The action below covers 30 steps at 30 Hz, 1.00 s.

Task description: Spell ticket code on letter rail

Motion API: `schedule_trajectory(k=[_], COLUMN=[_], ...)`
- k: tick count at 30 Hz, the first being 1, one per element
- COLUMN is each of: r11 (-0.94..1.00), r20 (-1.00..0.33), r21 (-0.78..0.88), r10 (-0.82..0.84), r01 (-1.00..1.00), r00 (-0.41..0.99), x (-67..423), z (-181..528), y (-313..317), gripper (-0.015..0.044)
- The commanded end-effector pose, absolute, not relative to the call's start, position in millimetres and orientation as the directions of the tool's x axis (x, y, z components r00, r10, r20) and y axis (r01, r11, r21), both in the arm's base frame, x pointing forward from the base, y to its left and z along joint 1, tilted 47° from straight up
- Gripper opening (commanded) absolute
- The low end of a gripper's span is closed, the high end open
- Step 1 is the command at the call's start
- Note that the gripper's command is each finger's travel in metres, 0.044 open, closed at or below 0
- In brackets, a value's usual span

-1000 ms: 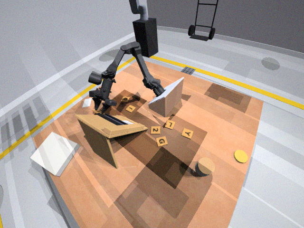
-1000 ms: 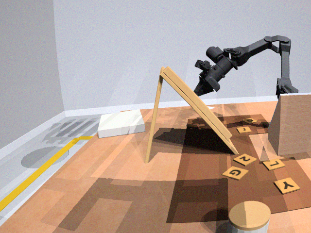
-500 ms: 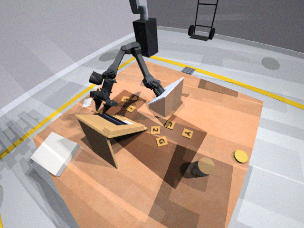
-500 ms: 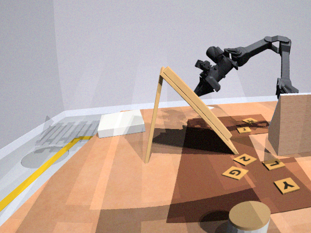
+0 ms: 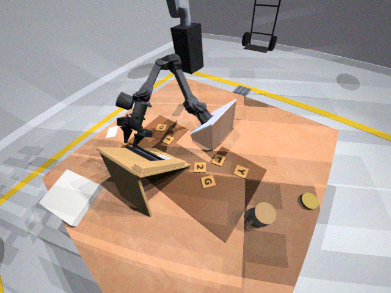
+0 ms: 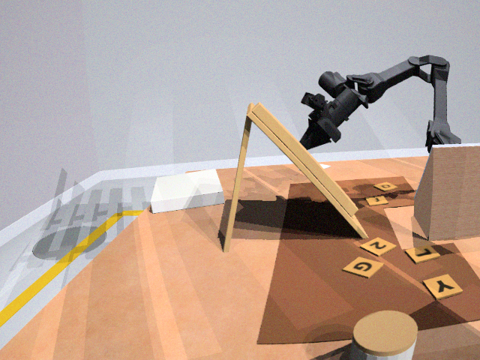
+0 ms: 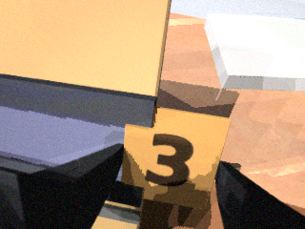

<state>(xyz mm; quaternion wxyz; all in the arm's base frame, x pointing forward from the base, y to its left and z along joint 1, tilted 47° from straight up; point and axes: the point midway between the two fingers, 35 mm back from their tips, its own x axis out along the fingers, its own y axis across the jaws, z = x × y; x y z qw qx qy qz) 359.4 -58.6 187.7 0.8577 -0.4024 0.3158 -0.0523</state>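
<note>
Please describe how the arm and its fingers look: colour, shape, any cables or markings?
The arm is dark grey throughout, made of slim links with rounded joints. The gripper has two black, tapering fingers. No cables or markings are visible.

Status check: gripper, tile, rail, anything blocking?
Gripper shut on the 3 tile. Tile at the rail's open end, not yet in. Nothing seen blocking the rail mouth; six loose tiles lie apart.

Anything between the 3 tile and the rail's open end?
Nothing visible. The gripper holds the 3 tile right at the open end of the dark rail; the wrist view shows no object between them.
</note>
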Motion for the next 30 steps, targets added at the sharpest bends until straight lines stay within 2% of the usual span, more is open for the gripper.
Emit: schedule_trajectory(k=[1,30], r11=[0.672,0.672], r20=[-0.501,-0.502], r21=[-0.722,-0.722], r10=[-0.345,-0.345], r01=[-0.164,-0.164], r00=[0.794,0.793], x=[358.4,356.2], z=[184.9,174.1], y=[-57.2,-47.5], gripper=[0.0000,0.0000])
